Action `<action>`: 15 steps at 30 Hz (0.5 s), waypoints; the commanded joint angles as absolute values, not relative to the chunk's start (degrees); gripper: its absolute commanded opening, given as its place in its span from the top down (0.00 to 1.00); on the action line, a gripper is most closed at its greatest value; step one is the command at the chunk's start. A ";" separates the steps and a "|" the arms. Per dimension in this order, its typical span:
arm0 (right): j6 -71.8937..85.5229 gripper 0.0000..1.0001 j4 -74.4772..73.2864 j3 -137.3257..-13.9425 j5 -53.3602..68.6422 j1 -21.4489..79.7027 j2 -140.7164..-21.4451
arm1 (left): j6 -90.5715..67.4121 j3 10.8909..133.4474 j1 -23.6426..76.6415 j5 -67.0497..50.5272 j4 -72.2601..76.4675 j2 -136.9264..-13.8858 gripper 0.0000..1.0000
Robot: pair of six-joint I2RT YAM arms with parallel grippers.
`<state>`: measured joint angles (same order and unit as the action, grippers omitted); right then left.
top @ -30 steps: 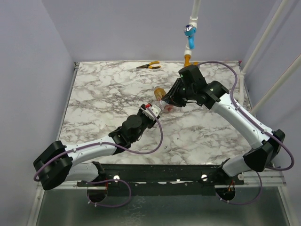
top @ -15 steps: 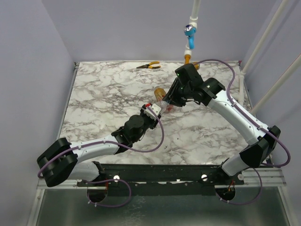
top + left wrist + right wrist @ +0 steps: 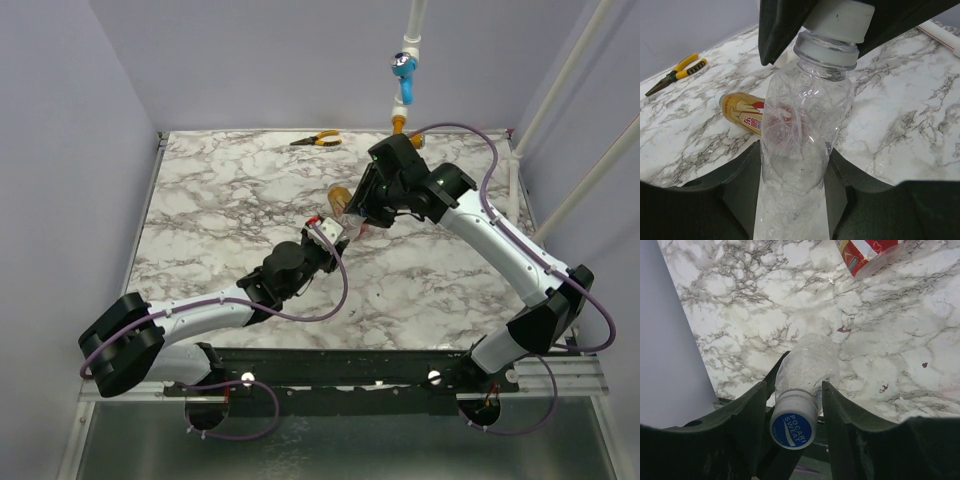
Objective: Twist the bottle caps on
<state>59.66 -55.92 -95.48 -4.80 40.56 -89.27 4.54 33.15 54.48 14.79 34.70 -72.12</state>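
The left gripper (image 3: 792,167) is clamped on the lower body of the clear bottle (image 3: 800,115), which fills the centre of the left wrist view with its neck pointing toward the top of the frame. The bottle appears to be lifted clear of the table. The right gripper (image 3: 805,375) straddles the cap (image 3: 791,429) at the bottom centre of the right wrist view. Its fingers are open and stand just clear of it. The cap sits square on the neck above the collar ring, so we judge this bottle capped or nearly so. How tight the thread is cannot be read. The second bottle (image 3: 742,111) lies on its side at centre left of the left wrist view. We cannot tell whether its pale end carries a cap, so it may be the work left. The held bottle is thin transparent plastic, dented and creased, hazy inside and apparently empty. Its cap is a short white cylinder with a blue printed top. The second bottle is cylindrical with a gold and red label. The table (image 3: 910,100) is flat and white with grey marble veining. The yellow-handled pliers (image 3: 675,72) lie at upper left, well apart.
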 commanded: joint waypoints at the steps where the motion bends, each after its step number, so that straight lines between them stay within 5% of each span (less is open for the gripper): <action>1: 58.58 0.47 -57.60 -97.85 -7.31 40.98 -90.09 | 2.35 34.23 53.89 11.70 36.65 -71.98 0.97; 12: 56.53 0.06 -53.70 -94.05 -10.11 40.95 -84.46 | 0.26 32.47 52.49 8.41 35.01 -70.19 0.97; 15: 53.80 0.02 -49.66 -90.25 -10.96 40.94 -80.74 | -1.89 32.50 52.02 7.49 34.16 -69.56 0.97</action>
<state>57.28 -54.41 -94.06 -7.75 40.56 -86.04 1.15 33.23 52.82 10.59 34.30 -71.53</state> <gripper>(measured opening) 0.967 0.481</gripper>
